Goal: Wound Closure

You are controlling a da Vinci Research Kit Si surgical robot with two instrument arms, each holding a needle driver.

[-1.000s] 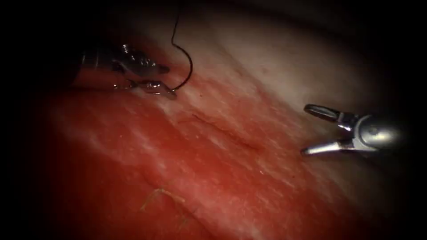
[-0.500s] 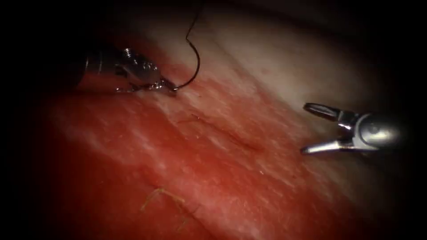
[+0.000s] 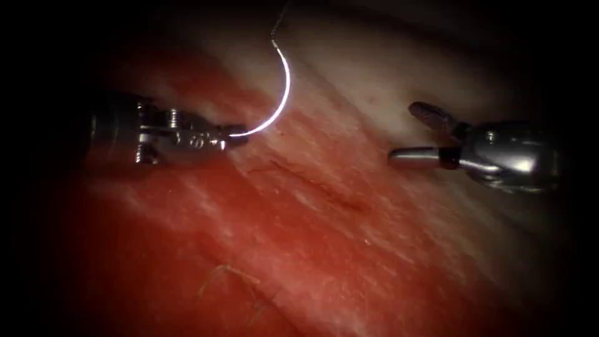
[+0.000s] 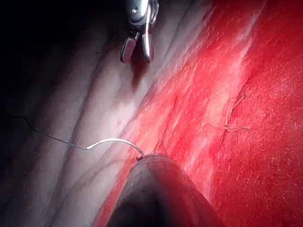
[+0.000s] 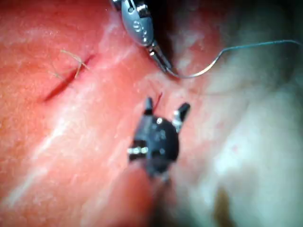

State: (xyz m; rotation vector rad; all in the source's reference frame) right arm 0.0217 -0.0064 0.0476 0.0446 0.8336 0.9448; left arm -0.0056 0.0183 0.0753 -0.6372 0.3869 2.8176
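Arcing bright above the tissue (image 3: 312,237), the needle (image 3: 282,93) is gripped near its tip end by the left tool (image 3: 234,135), free of the tissue, upper left of the cut (image 3: 312,184); thread (image 3: 279,22) trails up. Right tool (image 3: 405,134) hangs spread apart, empty, right of the cut.

Left wrist: needle (image 4: 113,142), thread (image 4: 47,135), right tool (image 4: 137,49) parted.

Right wrist: left tool (image 5: 163,64) clamps needle (image 5: 199,71); right tool (image 5: 165,111) agape.

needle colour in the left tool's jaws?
Bright silvery white: the needle gleams, gripped near one end by the left tool, clear of the tissue. Best in the endoscope view.
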